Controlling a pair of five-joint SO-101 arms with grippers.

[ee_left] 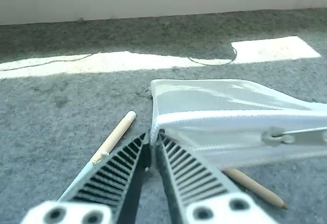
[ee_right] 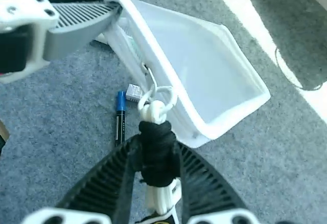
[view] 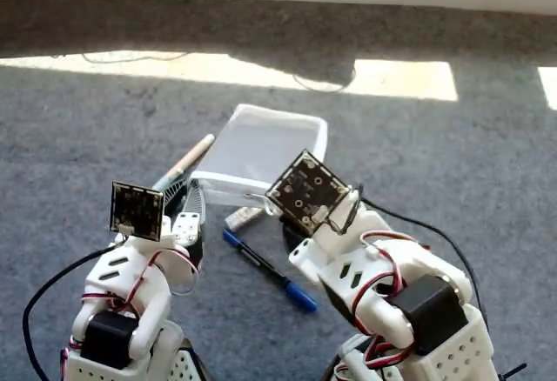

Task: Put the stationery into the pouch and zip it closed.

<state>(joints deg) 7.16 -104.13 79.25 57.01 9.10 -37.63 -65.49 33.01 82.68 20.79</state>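
Pouch of translucent white plastic, white zip along its edge, was held tilted just above the grey carpet between the arms. Left gripper was pinched tight on one corner of it! Right gripper was clamped on the black knotted cord pull. A blue marker pen lay beside it.

Grey carpet; sunlit strip; thin cable crossing strip.
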